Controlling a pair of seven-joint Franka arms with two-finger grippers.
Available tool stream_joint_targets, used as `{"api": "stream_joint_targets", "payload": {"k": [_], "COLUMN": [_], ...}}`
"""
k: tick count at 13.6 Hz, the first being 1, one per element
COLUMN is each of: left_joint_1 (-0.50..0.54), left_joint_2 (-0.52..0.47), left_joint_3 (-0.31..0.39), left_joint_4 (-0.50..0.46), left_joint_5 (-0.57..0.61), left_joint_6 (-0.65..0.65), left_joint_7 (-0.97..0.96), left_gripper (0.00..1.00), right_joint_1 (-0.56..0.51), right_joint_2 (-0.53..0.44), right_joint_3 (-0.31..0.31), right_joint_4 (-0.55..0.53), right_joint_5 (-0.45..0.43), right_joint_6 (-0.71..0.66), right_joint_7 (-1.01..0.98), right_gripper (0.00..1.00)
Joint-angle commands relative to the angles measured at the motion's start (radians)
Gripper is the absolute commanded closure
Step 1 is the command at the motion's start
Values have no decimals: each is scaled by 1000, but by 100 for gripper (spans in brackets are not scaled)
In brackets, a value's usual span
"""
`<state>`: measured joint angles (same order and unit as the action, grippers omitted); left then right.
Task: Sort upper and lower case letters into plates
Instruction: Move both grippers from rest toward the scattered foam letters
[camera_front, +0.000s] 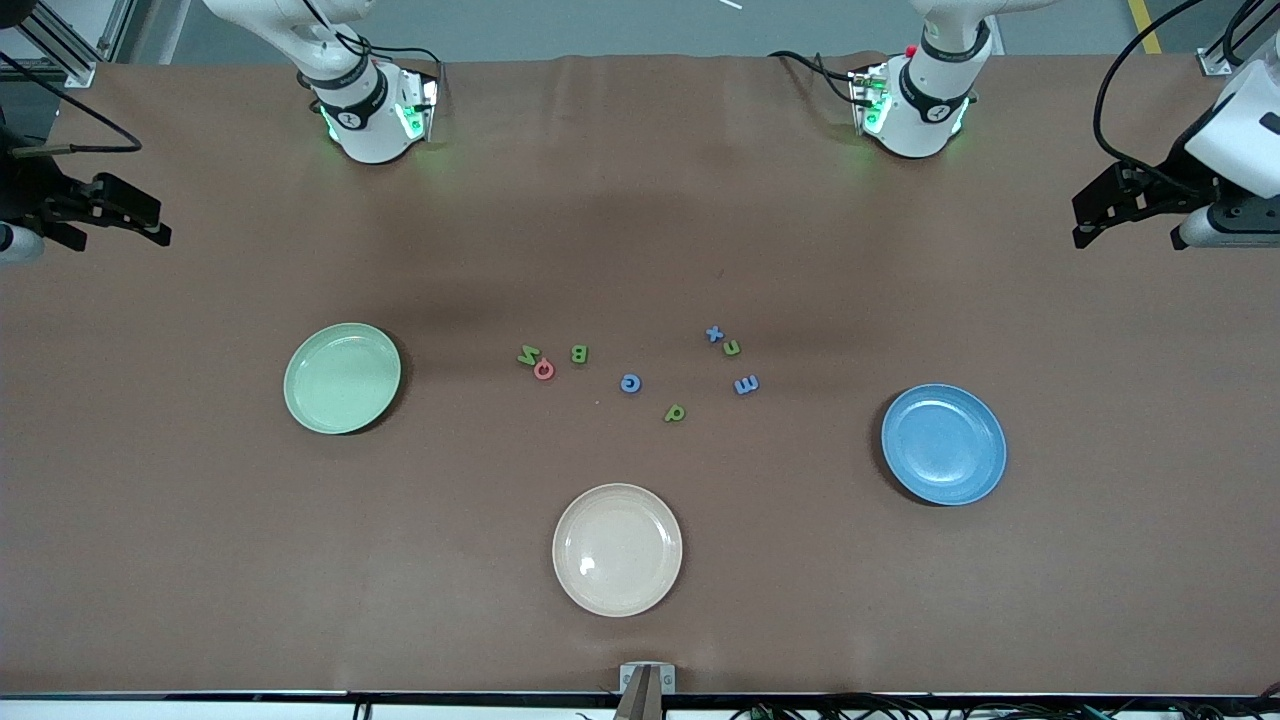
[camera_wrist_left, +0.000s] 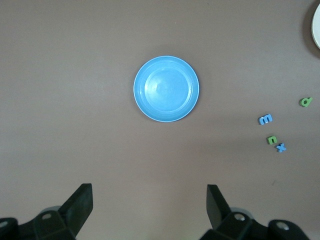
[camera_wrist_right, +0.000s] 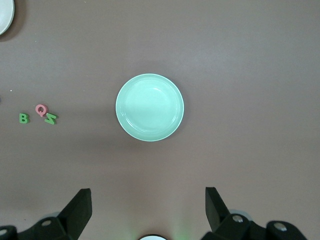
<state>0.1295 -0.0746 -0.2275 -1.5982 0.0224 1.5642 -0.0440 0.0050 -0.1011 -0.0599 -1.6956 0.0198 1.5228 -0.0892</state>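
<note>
Several small letters lie mid-table between the plates: green N (camera_front: 528, 354), pinkish-red Q (camera_front: 544, 371), green B (camera_front: 579, 353), blue G (camera_front: 630, 383), green d (camera_front: 675, 412), blue x (camera_front: 714, 334), green n (camera_front: 732, 348) and blue m (camera_front: 746, 385). The pale green plate (camera_front: 342, 378) sits toward the right arm's end and the blue plate (camera_front: 943, 444) toward the left arm's end, both bare. My right gripper (camera_front: 158, 222) (camera_wrist_right: 148, 195) hangs open over the table's edge at its end, looking down on the green plate (camera_wrist_right: 149, 107). My left gripper (camera_front: 1078, 220) (camera_wrist_left: 150, 192) hangs open likewise, over its end, with the blue plate (camera_wrist_left: 166, 88) below.
A cream-beige plate (camera_front: 617, 549) lies nearer the front camera than the letters, midway between the two plates. Both arm bases stand along the table's edge farthest from the front camera. A small camera mount (camera_front: 646, 680) sits at the nearest edge.
</note>
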Motion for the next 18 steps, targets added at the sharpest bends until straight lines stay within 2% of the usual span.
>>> {"api": "stream_joint_targets", "payload": {"k": [1,7,10,11,14,16,18], "left_joint_1": [6,-11,-11,-13,-42,-106,-151], "left_joint_2": [-4,58,128,151,248,323,373], "left_joint_3": [-3,-10,-55,-73,-137,-138,-138], "left_joint_4": [9,32,18,1,-51,-69,-133], "left_joint_5": [2,22,7,10,22,22,24], "left_joint_6": [0,2,34,78,232,308,463], "left_joint_7": [6,12,-10,-23,-265,-358,-488], "left_gripper": [0,0,0,0,0,0,0], "right_joint_1": [-4,-8,-7,-5,-8,-8,-13], "right_joint_2": [-17,-12,-2,0,102,142,242], "right_joint_3": [-1,-3,-6,-6,-6,-6,-8], "right_joint_4": [-16,-12,11,23,69,85,88], "right_joint_5": [14,15,15,14,20,11,18], "right_joint_6": [-3,6,5,11,13,37,62], "right_joint_7": [-3,2,0,-4,-4,-12,-10], "right_gripper": [0,0,0,0,0,0,0]}}
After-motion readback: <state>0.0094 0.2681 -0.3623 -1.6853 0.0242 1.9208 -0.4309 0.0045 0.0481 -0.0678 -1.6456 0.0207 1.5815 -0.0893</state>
